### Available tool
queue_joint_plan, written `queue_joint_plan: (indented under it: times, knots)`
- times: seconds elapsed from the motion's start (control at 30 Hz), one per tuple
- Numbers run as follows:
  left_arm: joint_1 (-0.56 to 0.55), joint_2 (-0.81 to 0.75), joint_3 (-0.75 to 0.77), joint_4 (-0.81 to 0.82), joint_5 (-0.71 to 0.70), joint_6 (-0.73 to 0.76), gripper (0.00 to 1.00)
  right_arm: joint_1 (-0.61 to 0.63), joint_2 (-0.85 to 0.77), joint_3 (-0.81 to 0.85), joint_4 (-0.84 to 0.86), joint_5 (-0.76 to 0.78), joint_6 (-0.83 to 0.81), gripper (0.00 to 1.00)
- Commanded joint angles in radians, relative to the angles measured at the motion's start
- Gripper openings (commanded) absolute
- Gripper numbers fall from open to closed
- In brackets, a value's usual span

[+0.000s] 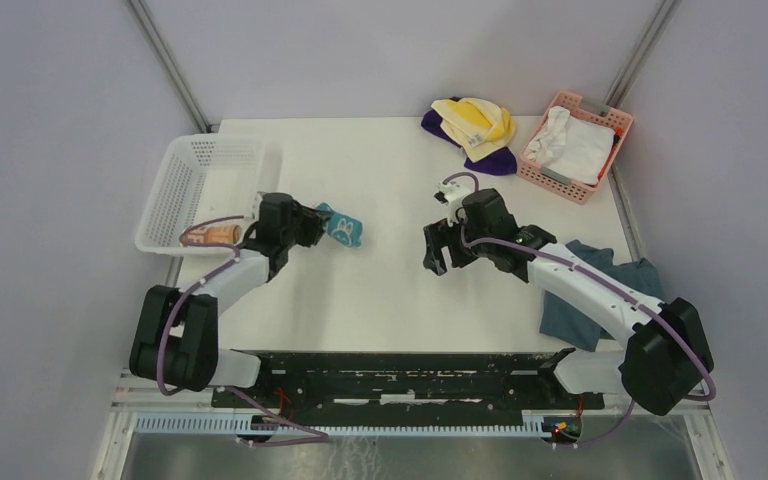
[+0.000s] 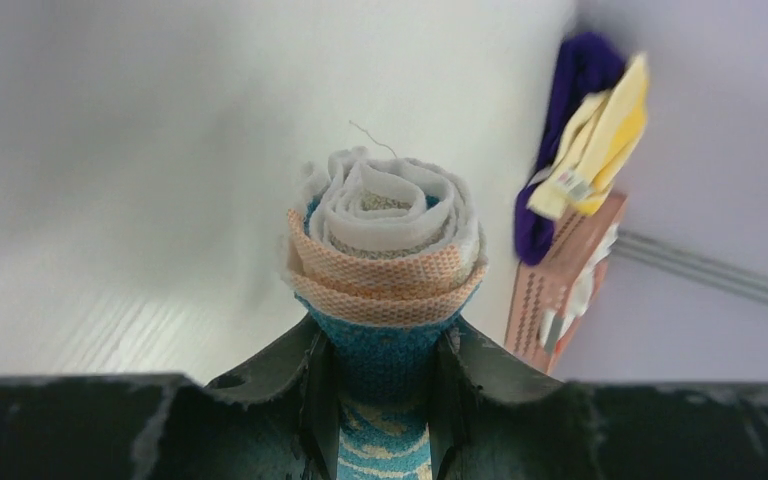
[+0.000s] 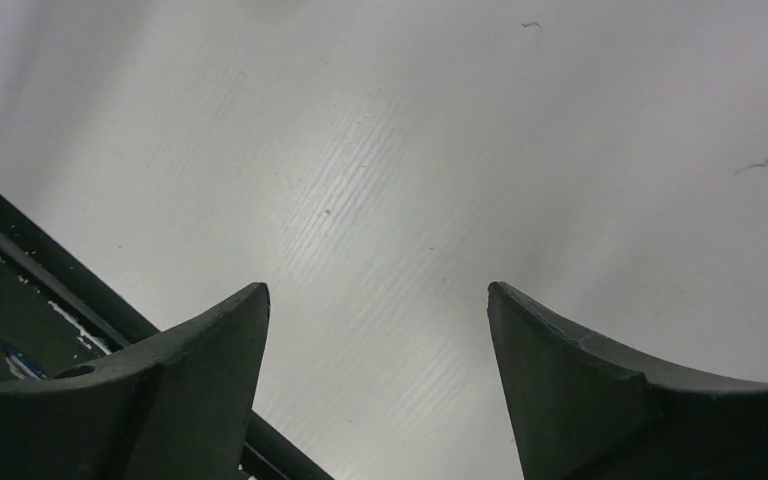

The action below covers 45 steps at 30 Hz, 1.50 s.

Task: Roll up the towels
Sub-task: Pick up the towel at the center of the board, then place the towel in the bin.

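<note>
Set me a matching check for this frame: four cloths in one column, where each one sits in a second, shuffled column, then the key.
Cloths
1. rolled teal towel
2. yellow towel
3. white cloth
4. blue-grey cloth

Places
A. in the pink basket
B. at the near right of the table
C. gripped in the left jaws
D. lying on the purple towel, far side

Pairs: 1-C, 2-D, 3-A, 4-B
</note>
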Motion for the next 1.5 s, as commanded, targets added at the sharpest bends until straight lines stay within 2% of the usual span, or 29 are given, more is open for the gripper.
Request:
queue_joint_plan:
  times: [0.0,0.2,0.3,0.53,0.7,0.9,1.13,1.47]
  knots:
    - [0.148,-0.065,0.160,-0.100,0.018,0.127,0.16,-0.004,-0.019,-0.006,-0.014,0.146,-0.004,0.89]
    - [0.386,-0.042,0.337,-0.189,0.039,0.188,0.16,-0.006,-0.042,-0.019,-0.003,0.251,0.014,1.00]
    - [0.492,0.013,0.423,-0.212,0.050,0.221,0.16,-0.006,-0.045,-0.025,0.005,0.272,0.011,1.00]
    - [0.642,0.216,0.605,-0.195,0.088,0.211,0.16,-0.006,-0.048,-0.036,0.010,0.295,-0.007,1.00]
    - [0.689,0.365,0.698,-0.199,0.077,0.202,0.15,-0.006,-0.037,-0.033,0.009,0.302,-0.015,1.00]
    - [0.706,0.482,0.690,-0.249,0.064,0.221,0.15,-0.006,-0.024,-0.029,0.013,0.307,-0.018,1.00]
    - [0.707,0.472,0.587,-0.311,-0.066,0.274,0.15,-0.006,-0.038,-0.043,0.020,0.307,-0.018,1.00]
    - [0.709,0.419,0.488,-0.366,-0.117,0.251,0.16,-0.005,-0.066,-0.051,0.024,0.310,-0.018,1.00]
